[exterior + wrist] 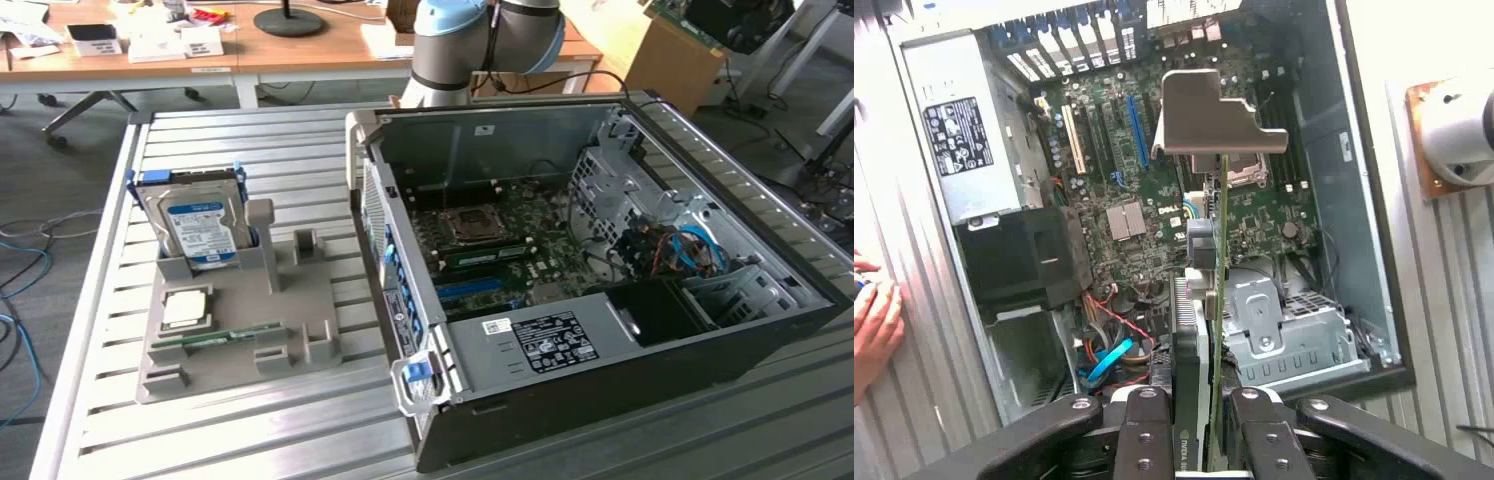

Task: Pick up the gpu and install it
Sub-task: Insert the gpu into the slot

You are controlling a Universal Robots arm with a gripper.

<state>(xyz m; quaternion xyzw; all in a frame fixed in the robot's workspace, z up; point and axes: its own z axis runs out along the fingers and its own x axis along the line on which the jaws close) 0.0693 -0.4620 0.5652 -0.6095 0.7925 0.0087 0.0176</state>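
- At the exterior view's left: grey holder (287, 310) on slatted metal table (240, 440).
- In holder: hard drive (200, 228) standing upright at the rear; CPU (184, 308) lying flat in front of it; memory stick (220, 338) lying flat, nearer the front edge.
- Just beside holder, toward the exterior view's right: case (747, 330) on its side, side panel off, motherboard (501, 255) exposed.
- Behind case: arm (461, 45), base section seen, rising out of frame.
- In wrist view: a person's hand (874, 330) resting on the table, just outside the case wall.
- Inside case: power supply (959, 130) with label, beside a black shroud.
- gpu (1199, 320) held edge-on over the open case interior, metal bracket at the end away from the fingers; contact with any slot not determinable.
- gripper (1204, 440) closed on the gpu, fingers clamped against both faces of its near end.
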